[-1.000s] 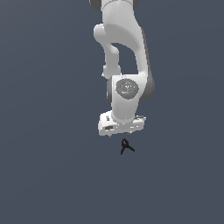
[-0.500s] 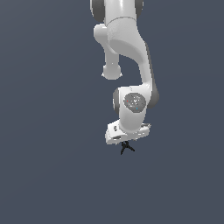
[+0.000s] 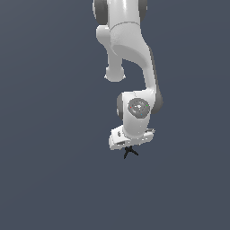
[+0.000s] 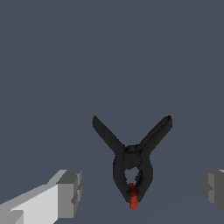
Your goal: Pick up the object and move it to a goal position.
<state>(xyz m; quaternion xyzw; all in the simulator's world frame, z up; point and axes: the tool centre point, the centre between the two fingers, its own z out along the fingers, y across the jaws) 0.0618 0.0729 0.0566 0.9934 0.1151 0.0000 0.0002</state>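
In the exterior view, the plain dark grey surface (image 3: 49,179) fills the exterior view's left with nothing on it. Right of centre the white Panda arm (image 3: 128,49) reaches down from the upper edge, bends at a joint with a round grey cap (image 3: 138,108), and ends in the gripper (image 3: 129,144), which sits low over the surface. The object (image 3: 130,152), a tiny black clamp, lies directly beneath the gripper, its thin legs poking out just below the white hand body. From this view the fingers themselves are too small to make out.

In the wrist view, 1 finger (image 4: 61,197) with a grey pad shows on one side, the object (image 4: 132,162) sits in the middle, and the second finger (image 4: 214,190) shows at the far side. The fingers are spread wide, well apart from the clamp on both sides and touching nothing. The clamp lies flat on the surface, its 2 handles splayed in a V and its 2 curved jaw arms meeting at a small red-orange tip (image 4: 132,195). It sits between the fingers, nearer the first than the second.

No brand, label or writing can be read on any part.
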